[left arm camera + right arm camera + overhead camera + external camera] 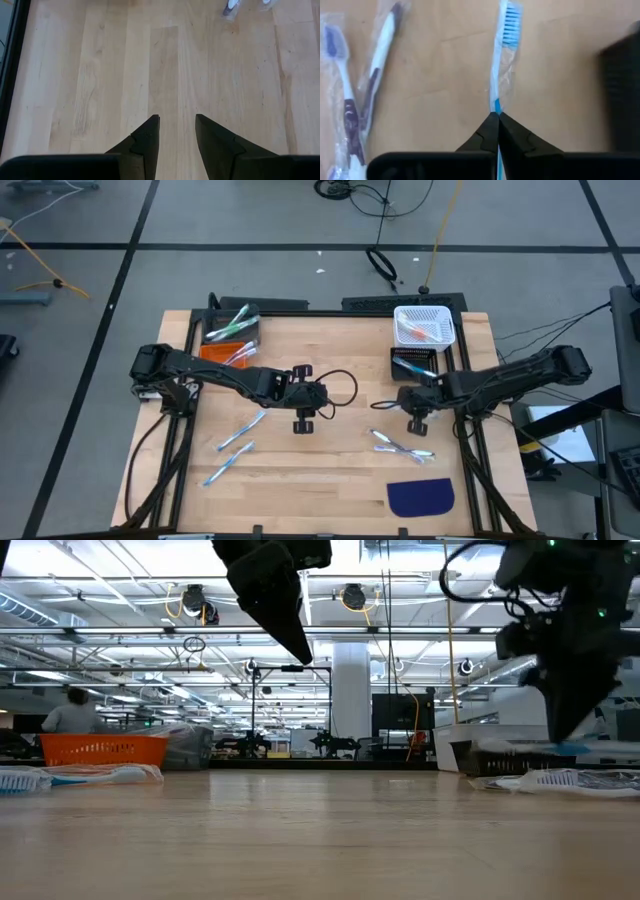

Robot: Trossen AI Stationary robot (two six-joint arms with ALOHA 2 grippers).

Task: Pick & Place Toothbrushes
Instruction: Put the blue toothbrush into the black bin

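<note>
up close, right hand pinches blue toothbrush.

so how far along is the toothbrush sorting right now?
Partly done. Toothbrushes already lie in the orange bin, the white basket and the black bin. In hand: the right gripper has its jaws shut on a wrapped white toothbrush with blue bristles. Left: two wrapped blue-and-white toothbrushes on the table's left side and two crossed purple-handled toothbrushes near the right. The left gripper hovers open, empty.
</note>
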